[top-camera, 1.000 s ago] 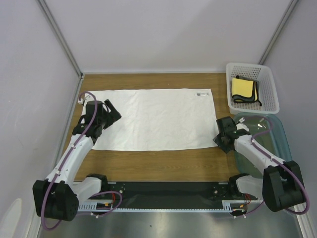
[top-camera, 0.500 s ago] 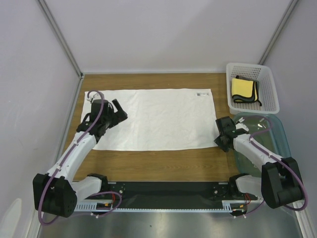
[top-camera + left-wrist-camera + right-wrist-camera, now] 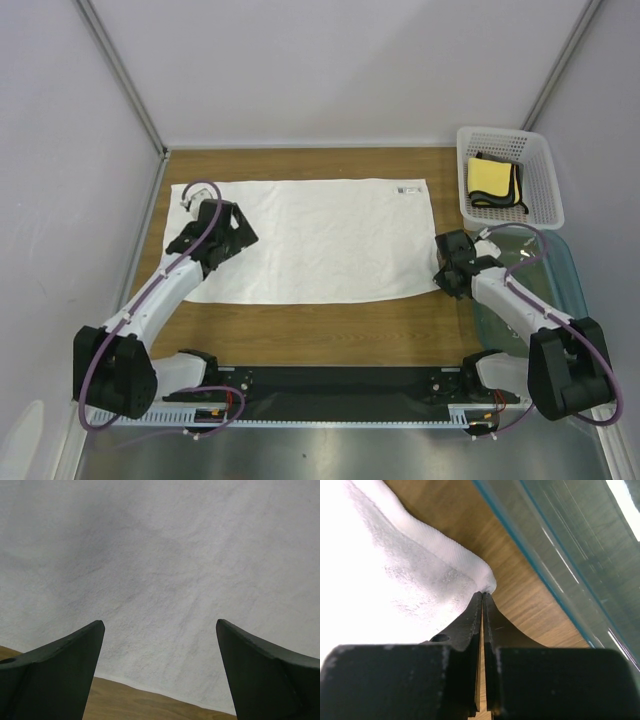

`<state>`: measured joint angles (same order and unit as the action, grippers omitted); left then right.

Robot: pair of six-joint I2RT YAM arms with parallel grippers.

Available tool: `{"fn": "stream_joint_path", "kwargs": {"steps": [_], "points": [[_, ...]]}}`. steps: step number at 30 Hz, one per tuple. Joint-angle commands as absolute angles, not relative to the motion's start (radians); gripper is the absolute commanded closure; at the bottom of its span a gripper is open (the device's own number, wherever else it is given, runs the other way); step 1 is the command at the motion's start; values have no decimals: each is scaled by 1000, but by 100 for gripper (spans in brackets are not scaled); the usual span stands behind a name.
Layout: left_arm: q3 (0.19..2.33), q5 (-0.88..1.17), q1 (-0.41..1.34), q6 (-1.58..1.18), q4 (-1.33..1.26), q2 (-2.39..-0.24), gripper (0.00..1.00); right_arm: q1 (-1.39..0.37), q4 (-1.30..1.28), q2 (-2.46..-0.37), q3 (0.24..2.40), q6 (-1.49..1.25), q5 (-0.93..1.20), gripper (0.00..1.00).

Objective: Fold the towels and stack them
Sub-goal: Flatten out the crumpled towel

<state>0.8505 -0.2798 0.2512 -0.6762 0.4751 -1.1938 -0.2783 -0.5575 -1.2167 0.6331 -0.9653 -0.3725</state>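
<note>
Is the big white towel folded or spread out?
Spread out: the white towel lies as one flat rectangle, no fold; only its near right corner is bunched at the shut right fingers.

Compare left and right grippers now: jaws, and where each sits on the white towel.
Left gripper is wide open; right gripper is shut. Left is over the white towel's left part, about midway front to back, nothing between its fingers; right's tips meet the near-right corner, cloth bunched there, pinch unconfirmed. Only the right is at the towel's near edge.
</note>
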Motion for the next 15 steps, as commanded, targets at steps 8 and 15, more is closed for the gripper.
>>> {"fn": "stream_joint_path", "kwargs": {"steps": [8,15], "points": [[789,-318,100,-903,581,-1172,0,-336,-543,-1154,747,-825,-443,100],[732,-279,97,-897,558,-1106,2,-385,-538,-1167,796,-799,-445,100]]}}
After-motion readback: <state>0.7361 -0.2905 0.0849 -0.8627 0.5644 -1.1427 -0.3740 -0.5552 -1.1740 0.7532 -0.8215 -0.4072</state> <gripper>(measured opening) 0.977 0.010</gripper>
